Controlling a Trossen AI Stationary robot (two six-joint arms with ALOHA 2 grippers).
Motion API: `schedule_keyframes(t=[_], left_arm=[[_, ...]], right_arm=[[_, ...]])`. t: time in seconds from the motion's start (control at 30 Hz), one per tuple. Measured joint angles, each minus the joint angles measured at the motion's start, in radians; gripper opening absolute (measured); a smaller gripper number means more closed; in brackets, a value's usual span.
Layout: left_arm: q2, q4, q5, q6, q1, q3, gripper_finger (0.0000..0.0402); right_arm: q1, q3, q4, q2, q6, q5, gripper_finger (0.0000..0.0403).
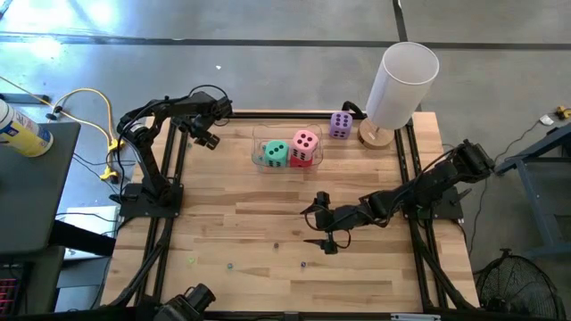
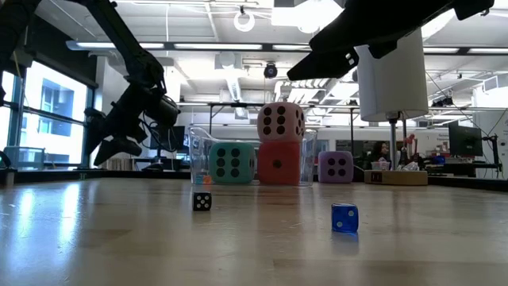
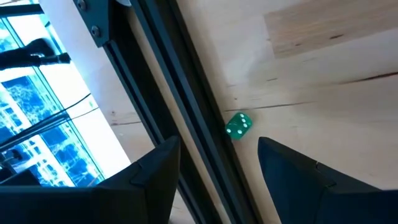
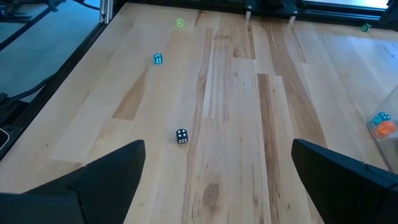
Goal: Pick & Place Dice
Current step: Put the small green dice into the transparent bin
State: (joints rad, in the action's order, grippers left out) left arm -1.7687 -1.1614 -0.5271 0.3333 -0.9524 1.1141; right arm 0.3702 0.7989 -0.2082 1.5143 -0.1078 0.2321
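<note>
A clear container [image 1: 260, 157] stands at the table's far middle. Inside it, the teal-green die [image 1: 276, 152] [image 2: 232, 163] rests on the floor beside the red die [image 2: 279, 164], and the pink die [image 1: 305, 141] [image 2: 280, 121] sits on top of the red one. The purple die [image 1: 340, 125] [image 2: 336, 166] rests on the table right of the container, by the white cylinder. My right gripper [image 1: 323, 221] [image 4: 217, 180] hovers open over the table's middle, near side of the container. My left gripper [image 1: 208, 136] [image 3: 217, 180] hangs open over the far left edge.
A tall white cylinder [image 1: 401, 85] stands on a wooden base at the far right corner. Small dice lie scattered: black [image 4: 181, 136] [image 2: 202, 202], blue [image 4: 158, 58] [image 2: 344, 217], yellow-green [image 4: 180, 23], green [image 3: 238, 125]. Small blue [image 4: 380, 118] and orange [image 4: 386, 128] dice lie in the container.
</note>
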Motion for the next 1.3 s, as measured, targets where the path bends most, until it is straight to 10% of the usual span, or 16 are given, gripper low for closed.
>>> schedule_keyframes(t=[1.3], left_arm=[[-0.024,-0.103,-0.093,0.411,0.13,-0.007,0.0197]], right_arm=[[0.01,0.0,0.003,0.0,0.06,-0.06,0.0396]])
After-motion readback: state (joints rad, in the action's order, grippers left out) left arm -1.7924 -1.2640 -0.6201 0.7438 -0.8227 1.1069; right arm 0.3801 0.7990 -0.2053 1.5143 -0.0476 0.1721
